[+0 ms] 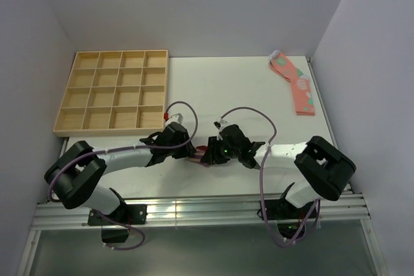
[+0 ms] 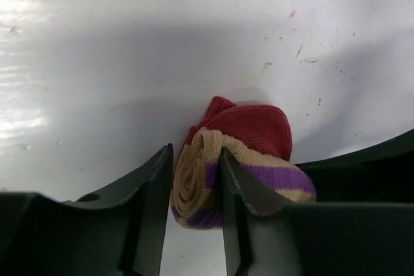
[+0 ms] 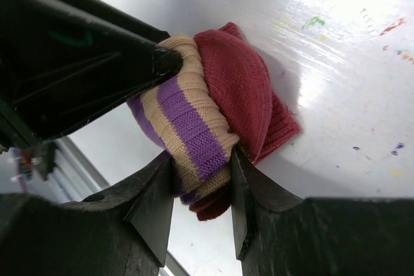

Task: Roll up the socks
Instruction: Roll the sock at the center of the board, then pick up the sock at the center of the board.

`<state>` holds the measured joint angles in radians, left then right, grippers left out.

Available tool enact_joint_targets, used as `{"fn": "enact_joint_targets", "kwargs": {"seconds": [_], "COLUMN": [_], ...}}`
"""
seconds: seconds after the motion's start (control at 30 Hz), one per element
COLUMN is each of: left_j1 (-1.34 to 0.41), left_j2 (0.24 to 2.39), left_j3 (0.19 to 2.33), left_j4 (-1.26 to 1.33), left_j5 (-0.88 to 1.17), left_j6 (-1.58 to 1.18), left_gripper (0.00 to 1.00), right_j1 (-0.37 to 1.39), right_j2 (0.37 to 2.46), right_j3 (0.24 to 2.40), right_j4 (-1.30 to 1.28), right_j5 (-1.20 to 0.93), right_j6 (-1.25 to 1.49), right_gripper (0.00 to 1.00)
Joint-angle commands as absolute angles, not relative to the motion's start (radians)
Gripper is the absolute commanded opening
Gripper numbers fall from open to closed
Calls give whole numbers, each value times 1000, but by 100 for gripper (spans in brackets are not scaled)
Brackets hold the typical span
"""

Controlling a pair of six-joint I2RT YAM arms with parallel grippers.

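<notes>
Observed on the white table top (image 1: 220,88): one rolled sock bundle of dark red knit with tan and purple stripes (image 3: 233,88). In the overhead view it lies at the lower centre of the frame, close to the table's near edge and between the two arm ends.

Left gripper (image 2: 194,166): jaws narrow and closed on the bundle. The tan and purple layered end of the roll is pinched between its two dark fingers. The red portion bulges beyond the fingertips toward the top of the left wrist frame and rests on the table.

Right gripper (image 3: 202,159): jaws narrow and also holding the bundle. They clamp the striped band and the red edge at the bottom centre of the right wrist frame. A dark finger of the left gripper enters that frame from the upper left and presses on the tan edge of the roll.

Both grippers meet at the bundle, nearly touching one another.

Other items: a light wooden tray divided into square compartments (image 1: 107,131) sits at the upper left of the overhead frame. A flat pink patterned sock (image 1: 299,85) lies at the upper right, well apart from the bundle.
</notes>
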<state>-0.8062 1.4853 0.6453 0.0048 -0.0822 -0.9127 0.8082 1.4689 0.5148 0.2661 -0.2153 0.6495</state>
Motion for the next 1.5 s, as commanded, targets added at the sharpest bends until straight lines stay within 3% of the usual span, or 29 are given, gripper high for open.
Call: {"fn": "enact_joint_targets", "kwargs": {"seconds": [0.0,0.4,0.43,0.53,1.2,1.47], "left_j1": [-825,-828,-828,-828,-928,-928], "left_j2": [1464,1223,1210,1167,980,1026], "left_j3": [568,457,443,417,261,256], "left_j4": [-166,-103,-97,-74,114,169], "left_j5": [-54,-146,-150,-164,-328,-400], "left_j6": [-933,-1026,-1031,-1042,-1203,-1241], "left_gripper": [40,54,65,73,75,75], "right_j1": [764,746,747,744,695,681], "right_j2": [1551,1695,1698,1716,1853,1887], "right_j3": [508,546,549,563,600,597], "right_j4": [175,163,158,140,143,153], "right_j5": [-193,-245,-245,-245,-360,-410], "right_j6": [693,759,767,769,776,779], "right_gripper": [2,0,0,0,0,0]}}
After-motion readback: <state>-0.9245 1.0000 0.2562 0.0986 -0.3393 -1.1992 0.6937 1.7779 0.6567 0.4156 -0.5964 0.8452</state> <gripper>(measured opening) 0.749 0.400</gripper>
